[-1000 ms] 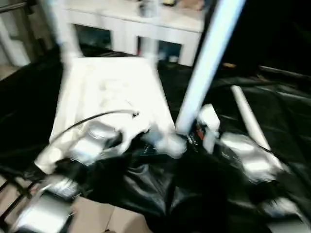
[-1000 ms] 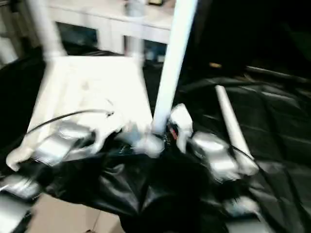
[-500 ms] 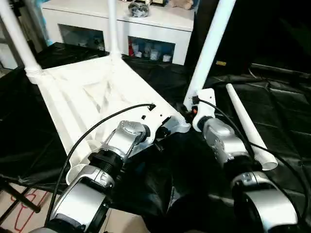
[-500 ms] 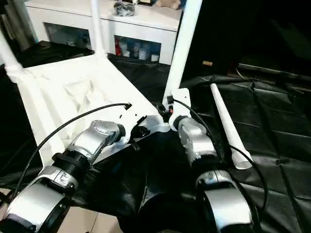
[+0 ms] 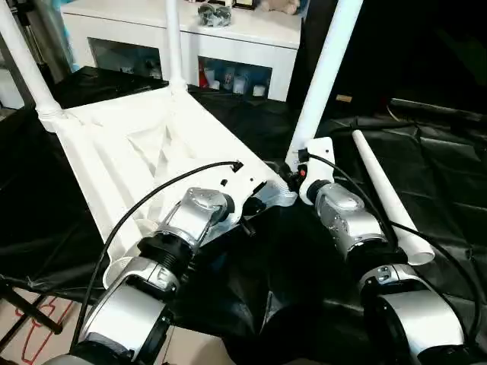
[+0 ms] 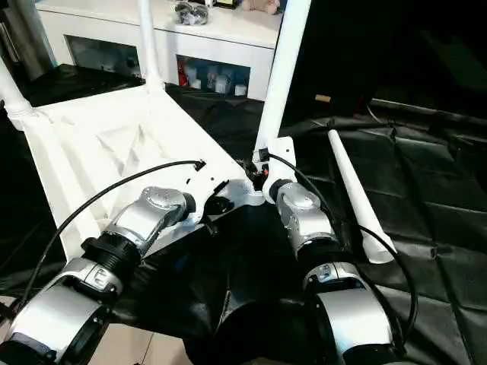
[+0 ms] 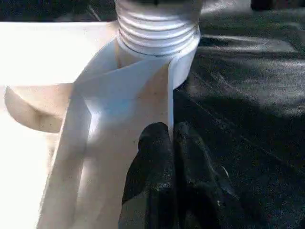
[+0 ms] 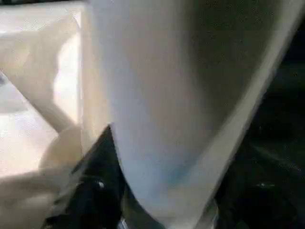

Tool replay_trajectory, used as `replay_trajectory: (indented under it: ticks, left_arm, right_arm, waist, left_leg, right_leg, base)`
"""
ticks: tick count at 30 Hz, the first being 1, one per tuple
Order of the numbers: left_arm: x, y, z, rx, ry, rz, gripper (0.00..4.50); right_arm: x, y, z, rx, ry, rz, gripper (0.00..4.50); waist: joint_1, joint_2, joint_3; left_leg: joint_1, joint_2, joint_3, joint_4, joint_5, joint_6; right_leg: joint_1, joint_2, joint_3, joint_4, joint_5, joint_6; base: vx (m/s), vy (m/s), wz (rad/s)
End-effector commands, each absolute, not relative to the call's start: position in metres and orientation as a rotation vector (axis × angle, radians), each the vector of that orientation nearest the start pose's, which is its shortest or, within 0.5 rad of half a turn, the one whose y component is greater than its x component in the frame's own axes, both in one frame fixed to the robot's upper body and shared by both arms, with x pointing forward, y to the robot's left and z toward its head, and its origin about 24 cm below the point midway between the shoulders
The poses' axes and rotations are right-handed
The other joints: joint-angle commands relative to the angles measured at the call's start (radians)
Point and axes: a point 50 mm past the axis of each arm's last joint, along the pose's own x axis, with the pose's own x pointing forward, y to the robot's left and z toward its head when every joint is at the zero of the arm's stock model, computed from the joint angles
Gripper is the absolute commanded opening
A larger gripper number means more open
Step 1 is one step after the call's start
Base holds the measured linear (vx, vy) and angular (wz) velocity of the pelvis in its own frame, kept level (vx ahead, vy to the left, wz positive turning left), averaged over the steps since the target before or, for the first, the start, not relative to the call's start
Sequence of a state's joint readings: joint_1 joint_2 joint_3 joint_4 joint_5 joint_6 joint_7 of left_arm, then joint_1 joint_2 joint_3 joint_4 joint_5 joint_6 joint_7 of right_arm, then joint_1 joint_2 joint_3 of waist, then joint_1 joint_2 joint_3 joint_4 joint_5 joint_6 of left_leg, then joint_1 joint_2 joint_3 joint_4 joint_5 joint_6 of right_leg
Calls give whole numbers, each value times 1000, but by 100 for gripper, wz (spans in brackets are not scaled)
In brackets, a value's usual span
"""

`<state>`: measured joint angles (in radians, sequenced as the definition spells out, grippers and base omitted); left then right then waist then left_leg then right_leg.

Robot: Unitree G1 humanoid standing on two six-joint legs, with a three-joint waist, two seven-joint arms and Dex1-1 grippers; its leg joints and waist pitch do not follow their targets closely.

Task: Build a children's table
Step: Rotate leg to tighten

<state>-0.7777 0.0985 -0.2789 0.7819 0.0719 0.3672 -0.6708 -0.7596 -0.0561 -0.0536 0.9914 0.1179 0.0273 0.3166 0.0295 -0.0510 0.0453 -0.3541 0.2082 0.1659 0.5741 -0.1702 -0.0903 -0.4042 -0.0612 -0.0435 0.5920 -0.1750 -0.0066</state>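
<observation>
we see the white plastic top (image 5: 144,144) lying upside down on the black-draped tabletop (image 5: 441,175), its ribbed underside facing up. our left hand (image 7: 169,131) sits at the near edge of that top, its two black fingers (image 7: 152,157) pressed narrow together on a thin white wall of the top, just in front of a threaded corner socket (image 7: 157,28). a black cable (image 5: 152,201) arcs over the left forearm and ends just above the hand.

our right hand (image 5: 293,179) is close beside the left one, at the same corner, and is closed around the foot of the upright leg (image 5: 323,84). in the right wrist view the leg (image 8: 181,95) fills the space ahead of the hand, with a black finger (image 8: 95,176) lying against its side. the leg rises tilted away from the hand, towards the far side.

two further legs (image 5: 173,46) stand in the sockets at the far side of the top, well beyond both hands, one at the far left corner (image 5: 27,68). the loose leg (image 5: 388,194) lies flat on the black cloth just outside the right forearm, apart from the top.

beyond the tabletop stands a white shelf unit (image 5: 228,42) with small things on it and in its compartments. below the left arm we see a patch of pale floor (image 5: 30,334).
</observation>
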Motion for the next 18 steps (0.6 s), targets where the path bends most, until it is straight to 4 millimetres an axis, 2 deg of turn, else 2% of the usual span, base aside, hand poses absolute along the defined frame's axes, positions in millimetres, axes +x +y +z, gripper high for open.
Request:
replay_trajectory:
  ticks: [1, 4, 5, 7, 9, 10, 11, 12, 13, 15, 18]
  left_arm:
    - [355, 52, 72, 352, 410, -944, 0]
    - [354, 55, 73, 363, 399, -965, 0]
    - [353, 56, 73, 366, 389, -984, 0]
    - [351, 58, 74, 364, 383, -1016, 0]
    - [349, 60, 74, 364, 377, -1046, 0]
    - [346, 63, 74, 365, 374, -1080, 0]
    - [344, 64, 74, 358, 373, -1105, 0]
    - [343, 65, 74, 353, 372, -1121, 0]
    - [342, 66, 74, 348, 377, -1129, 0]
    - [340, 72, 73, 358, 378, -1160, 0]
    - [336, 78, 72, 375, 378, -1210, 0]
  right_arm:
    - [352, -92, 16, 114, 416, 487, 291]
    - [355, -93, 23, 107, 382, 512, 312]
    - [356, -95, 26, 109, 365, 523, 312]
    - [358, -97, 33, 118, 331, 565, 335]
    - [358, -98, 39, 102, 305, 610, 348]
    - [356, -100, 44, 83, 277, 676, 348]
    - [355, -100, 46, 73, 267, 719, 348]
    - [353, -101, 47, 68, 261, 745, 348]
    - [352, -102, 49, 57, 254, 777, 348]
    - [345, -107, 52, 19, 237, 871, 348]
    - [337, -114, 55, -2, 225, 962, 348]
  waist:
    - [1, 13, -49]
    - [3, 14, -50]
    - [4, 11, -51]
    - [9, 12, -57]
    - [13, 14, -60]
    - [17, 17, -64]
    - [18, 15, -65]
    - [21, 15, -66]
    - [23, 17, -66]
    - [27, 18, -65]
    - [34, 17, -62]
  left_leg:
    - [6, 11, -7, -75, -434, 1]
    - [2, 12, -4, -75, -401, 6]
    - [1, 13, -2, -75, -387, 8]
    - [-5, 15, 2, -73, -313, 20]
    - [-5, 17, 6, -69, -268, 34]
    - [-4, 19, 9, -64, -224, 43]
    - [-7, 18, 10, -61, -198, 52]
    - [-13, 17, 10, -59, -148, 72]
    - [-11, 16, 12, -57, -120, 86]
    - [-10, 17, 14, -56, -103, 99]
    - [-6, 18, 15, -57, -128, 102]
  right_leg:
    - [24, -62, 26, -99, -467, -135]
    - [29, -63, 29, -94, -430, -155]
    - [30, -64, 30, -93, -414, -159]
    - [39, -64, 33, -81, -310, -186]
    - [42, -64, 33, -73, -231, -210]
    - [43, -63, 34, -64, -158, -233]
    - [47, -62, 34, -59, -112, -243]
    - [54, -61, 33, -49, -34, -260]
    - [53, -60, 33, -44, 12, -274]
    - [55, -61, 33, -42, 40, -288]
    - [54, -63, 34, -46, 7, -281]
  base:
    - [0, 0, 0]
    - [0, 0, 0]
    - [0, 0, 0]
    - [0, 0, 0]
    - [0, 0, 0]
    - [0, 0, 0]
    - [0, 0, 0]
    - [0, 0, 0]
    - [62, 0, 1]
    - [0, 0, 0]
    - [0, 0, 0]
